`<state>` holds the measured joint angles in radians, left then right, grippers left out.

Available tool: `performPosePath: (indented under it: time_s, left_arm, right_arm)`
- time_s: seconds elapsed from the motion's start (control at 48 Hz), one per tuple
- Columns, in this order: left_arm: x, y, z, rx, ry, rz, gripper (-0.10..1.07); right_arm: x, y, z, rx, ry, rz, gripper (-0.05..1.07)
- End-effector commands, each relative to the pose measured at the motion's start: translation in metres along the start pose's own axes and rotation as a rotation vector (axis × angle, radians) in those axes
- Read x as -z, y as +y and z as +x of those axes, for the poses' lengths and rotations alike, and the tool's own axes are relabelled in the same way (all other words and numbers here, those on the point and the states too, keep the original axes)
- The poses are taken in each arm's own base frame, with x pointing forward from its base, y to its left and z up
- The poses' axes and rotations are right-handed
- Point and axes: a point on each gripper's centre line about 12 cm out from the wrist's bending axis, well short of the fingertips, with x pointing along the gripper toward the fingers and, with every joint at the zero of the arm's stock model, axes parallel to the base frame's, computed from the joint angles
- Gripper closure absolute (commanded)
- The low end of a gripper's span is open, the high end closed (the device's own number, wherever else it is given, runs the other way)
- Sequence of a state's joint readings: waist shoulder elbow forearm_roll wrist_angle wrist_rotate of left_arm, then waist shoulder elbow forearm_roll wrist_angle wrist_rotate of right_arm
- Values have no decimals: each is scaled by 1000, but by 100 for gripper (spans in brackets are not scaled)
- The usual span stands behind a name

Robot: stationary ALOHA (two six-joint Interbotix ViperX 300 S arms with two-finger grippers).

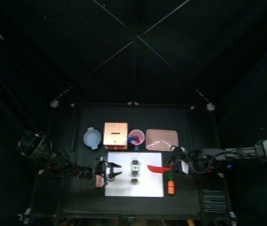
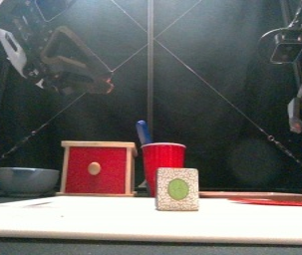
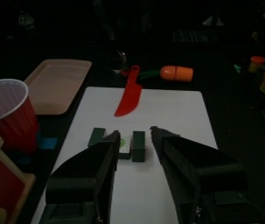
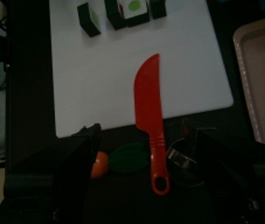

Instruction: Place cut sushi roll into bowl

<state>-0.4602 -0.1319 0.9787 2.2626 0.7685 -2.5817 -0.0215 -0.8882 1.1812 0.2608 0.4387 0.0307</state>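
Four dark sushi roll pieces [image 3: 135,147] with green centres stand on the white cutting board [image 3: 181,114]; they also show in the right wrist view and the top view, but only one shows in the front view [image 2: 178,189]. My left gripper [image 3: 134,140] is open, its jaws above the board, short of the pieces. My right gripper [image 4: 141,142] is open, its jaws still well above the red knife's [image 4: 149,92] handle. The grey-blue bowl [image 1: 92,138] sits at the back left, apart from both grippers, and shows low in the front view [image 2: 27,179].
A red box [image 1: 115,134], a red cup [image 2: 164,159] and a pinkish tray [image 1: 160,139] line the back behind the board. An orange stick-shaped item [image 3: 176,73] lies off the board's right end. The knife [image 1: 157,166] lies on the board's right half.
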Motion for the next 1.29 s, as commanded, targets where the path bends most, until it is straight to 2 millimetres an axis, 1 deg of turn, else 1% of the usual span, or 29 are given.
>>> performPosePath:
  time_s: [0.0, 0.104, 0.208, 0.354, 0.5, 0.583, 0.792, 0.854, 0.979, 1.083, 1.271]
  left_arm:
    - [-7, 0, 0, -2, -22, -6, 22]
    - [-7, 0, 0, -2, -22, -6, 22]
    - [-11, 0, 0, -4, -37, -12, 22]
    - [-24, 3, -1, -32, -101, -34, 22]
    - [-33, 9, -6, -64, -136, -66, 22]
    - [-36, 19, -10, -103, -155, -92, 22]
    - [-34, 37, -26, -144, -175, -116, 22]
    - [-33, 44, -31, -166, -174, -137, 22]
    - [-33, 54, -41, -199, -177, -185, 22]
    - [-31, 58, -46, -204, -175, -196, 22]
    - [-25, 63, -53, -204, -170, -196, 22]
  right_arm:
    - [-9, 0, 0, 2, -50, 1, 1]
    - [-23, 3, -1, -7, -120, 16, 2]
    - [-46, 5, -2, -12, -218, 34, 2]
    - [-67, 7, 10, -1, -246, 37, 2]
    - [-85, 8, 37, 18, -204, 33, 2]
    - [-92, 8, 59, 35, -155, 17, 2]
    - [-105, 10, 110, 61, -55, -42, 2]
    - [-107, 9, 123, 68, -34, -52, 2]
    - [-110, 6, 145, 82, -2, -61, 2]
    - [-111, 3, 162, 90, 23, -64, 2]
    - [-111, 1, 179, 98, 47, -72, 2]
